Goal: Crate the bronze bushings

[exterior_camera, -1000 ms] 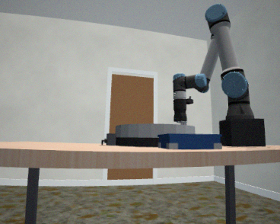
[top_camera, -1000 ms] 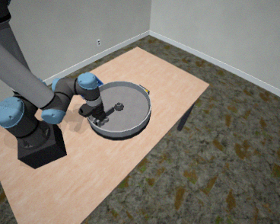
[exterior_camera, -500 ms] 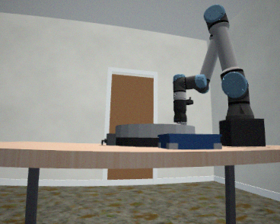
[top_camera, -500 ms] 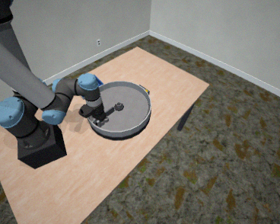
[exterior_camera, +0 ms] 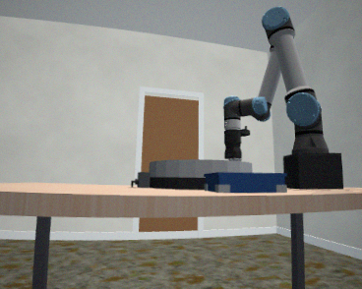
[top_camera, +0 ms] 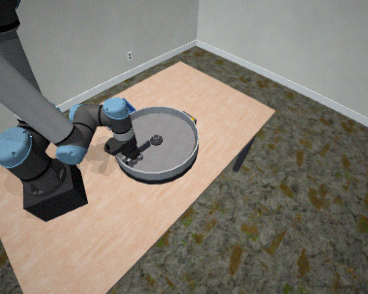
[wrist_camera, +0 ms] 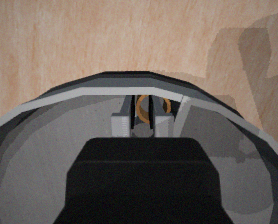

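Inside the turning table's (top_camera: pixel 194 155) (exterior_camera: pixel 185 168) (wrist_camera: pixel 75 91) near wall, the bronze bushing (wrist_camera: pixel 139 109) shows off-centre behind the part-spread gripper (top_camera: pixel 132 160) (exterior_camera: pixel 233 159) (wrist_camera: pixel 142 116), whose hold I cannot tell, so closing this skewed could pinch its rim and tip it.

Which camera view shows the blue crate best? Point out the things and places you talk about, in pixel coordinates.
The exterior view: the crate (top_camera: pixel 130 106) (exterior_camera: pixel 246 182) stands there in front of the turning table (top_camera: pixel 160 176) (exterior_camera: pixel 177 183) (wrist_camera: pixel 80 91), its long side in sight. The top view shows only a small blue part beside the arm (top_camera: pixel 83 125) (exterior_camera: pixel 289 61). The wrist view does not show it.
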You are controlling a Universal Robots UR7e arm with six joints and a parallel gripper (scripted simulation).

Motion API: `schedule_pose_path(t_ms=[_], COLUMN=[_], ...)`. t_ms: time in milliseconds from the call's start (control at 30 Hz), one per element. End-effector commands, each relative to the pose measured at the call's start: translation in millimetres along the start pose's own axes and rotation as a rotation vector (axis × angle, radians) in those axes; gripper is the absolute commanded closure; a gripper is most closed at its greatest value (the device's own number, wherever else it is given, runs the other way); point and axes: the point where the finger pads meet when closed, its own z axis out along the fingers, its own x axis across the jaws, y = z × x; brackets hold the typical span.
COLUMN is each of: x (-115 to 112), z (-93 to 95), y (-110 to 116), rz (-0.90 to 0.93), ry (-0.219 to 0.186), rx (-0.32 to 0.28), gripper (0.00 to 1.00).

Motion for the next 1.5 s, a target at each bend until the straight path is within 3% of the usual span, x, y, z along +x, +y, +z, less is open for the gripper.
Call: schedule_pose_path(t_ms=[0,1300,1333,1467], x=[-0.4,-0.4,-0.4,-0.4], z=[0.2,9.2,9.2,9.2], y=[0.3,0.3,0.2,0.2], rz=[0.000,0.000,0.000,0.000], ry=[-0.001,-0.001,-0.001,-0.001], rx=[-0.001,-0.001,-0.001,-0.001], gripper=[0.60,0.60,1.00,1.00])
